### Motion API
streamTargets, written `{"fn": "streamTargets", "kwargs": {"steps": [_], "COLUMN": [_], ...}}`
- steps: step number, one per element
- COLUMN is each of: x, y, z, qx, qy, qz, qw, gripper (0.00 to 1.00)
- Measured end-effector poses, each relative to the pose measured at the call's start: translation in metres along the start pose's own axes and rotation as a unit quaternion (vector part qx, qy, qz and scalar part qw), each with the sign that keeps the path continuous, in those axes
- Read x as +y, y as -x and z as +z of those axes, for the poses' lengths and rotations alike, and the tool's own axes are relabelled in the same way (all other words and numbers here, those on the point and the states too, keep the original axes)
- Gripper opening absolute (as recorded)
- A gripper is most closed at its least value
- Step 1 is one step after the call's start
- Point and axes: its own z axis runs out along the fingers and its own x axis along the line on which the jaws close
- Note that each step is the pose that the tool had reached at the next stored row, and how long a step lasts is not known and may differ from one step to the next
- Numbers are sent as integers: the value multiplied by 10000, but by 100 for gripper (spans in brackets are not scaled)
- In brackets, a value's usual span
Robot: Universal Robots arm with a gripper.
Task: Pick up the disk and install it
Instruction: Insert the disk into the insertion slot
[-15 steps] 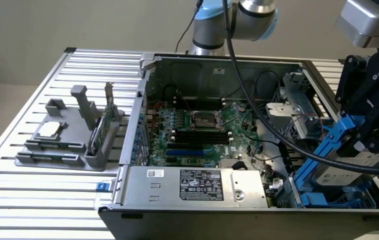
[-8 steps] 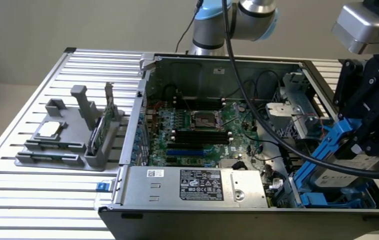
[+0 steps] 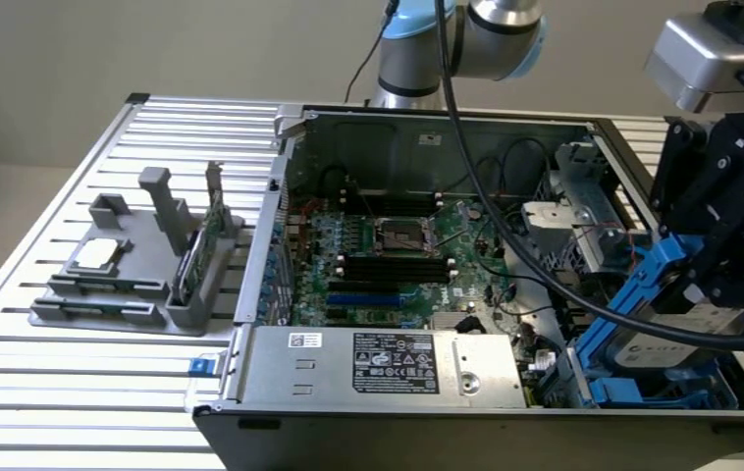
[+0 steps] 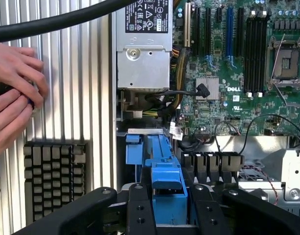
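Observation:
The disk (image 3: 657, 347), silver-grey with a white label in a blue carrier (image 3: 639, 287), hangs tilted over the blue drive bay (image 3: 634, 394) at the open computer case's near corner on the exterior view's right. My black gripper (image 3: 710, 287) is shut on the disk's upper end. In the wrist view the blue carrier (image 4: 165, 182) sits clamped between my two black fingers (image 4: 140, 208), and my gripper (image 4: 170, 210) points down at the blue bay rails (image 4: 157, 147) beside the power supply (image 4: 142, 54).
A grey fixture (image 3: 78, 312) on the slatted table holds a silver chip (image 3: 97, 253) and a green card (image 3: 191, 263). The motherboard (image 3: 386, 245) lies inside the case. A black cable (image 3: 504, 235) crosses it. A person's hands (image 4: 12, 93) rest above a keyboard (image 4: 54, 176).

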Motion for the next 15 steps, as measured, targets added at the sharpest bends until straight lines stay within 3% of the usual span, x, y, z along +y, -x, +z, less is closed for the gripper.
{"fn": "streamTargets", "kwargs": {"steps": [15], "x": [0], "y": [28], "z": [90], "qx": [24], "qy": [0], "qz": [0], "qw": [10000], "gripper": [33]}}
